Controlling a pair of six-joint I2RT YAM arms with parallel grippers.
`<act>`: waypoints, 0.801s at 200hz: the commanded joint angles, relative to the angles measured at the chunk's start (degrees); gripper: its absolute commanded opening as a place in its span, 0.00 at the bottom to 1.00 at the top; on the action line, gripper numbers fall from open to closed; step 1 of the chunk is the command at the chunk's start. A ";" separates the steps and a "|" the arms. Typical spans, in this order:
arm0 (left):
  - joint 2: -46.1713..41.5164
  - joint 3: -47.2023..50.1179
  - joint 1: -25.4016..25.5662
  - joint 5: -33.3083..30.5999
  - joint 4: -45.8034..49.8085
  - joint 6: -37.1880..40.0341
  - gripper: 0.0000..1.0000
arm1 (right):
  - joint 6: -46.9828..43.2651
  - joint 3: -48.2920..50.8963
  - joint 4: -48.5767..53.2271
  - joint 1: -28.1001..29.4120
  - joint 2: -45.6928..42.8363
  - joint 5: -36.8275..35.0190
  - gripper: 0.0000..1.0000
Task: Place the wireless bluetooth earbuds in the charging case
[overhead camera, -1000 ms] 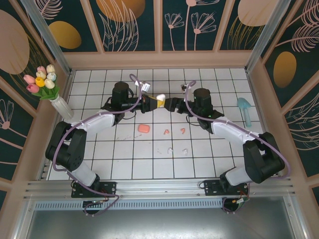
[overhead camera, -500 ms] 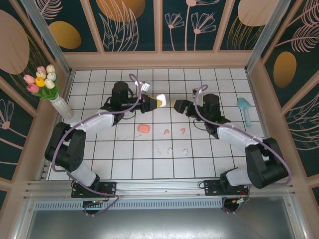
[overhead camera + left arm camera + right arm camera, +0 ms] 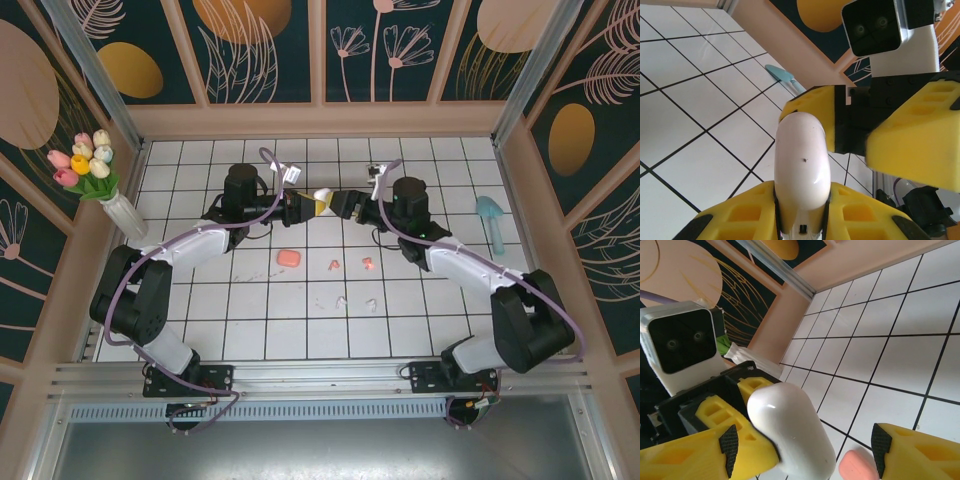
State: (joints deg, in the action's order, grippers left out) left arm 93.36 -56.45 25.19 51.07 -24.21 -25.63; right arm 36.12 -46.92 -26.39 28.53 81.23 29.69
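The white charging case (image 3: 802, 160) is held aloft over the counter (image 3: 250, 320), lid shut, clamped tight at one end in the left jaws. The right jaws are spread wide about its free end, and nothing is gripped by them. Two pink earbuds (image 3: 335, 264) and two white earbuds (image 3: 341, 300) are seen lying on the tiles nearer the arm bases, near a pink case (image 3: 288, 257). A slip is judged the chief hazard: the shell is smooth and rounded and sits nearer one right finger, so an off-centre pinch could twist it free. Half a second earlier the right jaws were drawn well back; they are now brought in around the case
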 commanded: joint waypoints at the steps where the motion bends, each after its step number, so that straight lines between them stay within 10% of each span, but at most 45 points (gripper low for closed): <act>1: -1.21 -1.72 0.03 1.84 -1.82 -0.39 0.00 | -1.31 -2.25 -1.27 0.26 1.83 0.04 0.72; 160: -3.36 -1.35 0.06 1.74 -2.49 -1.18 0.00 | 3.76 2.40 -7.27 -3.52 4.69 1.73 0.66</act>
State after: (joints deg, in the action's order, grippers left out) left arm 91.22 -56.71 25.08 51.66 -23.81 -26.22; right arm 38.22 -45.58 -30.20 25.17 87.70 30.09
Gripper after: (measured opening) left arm 0.227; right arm 0.660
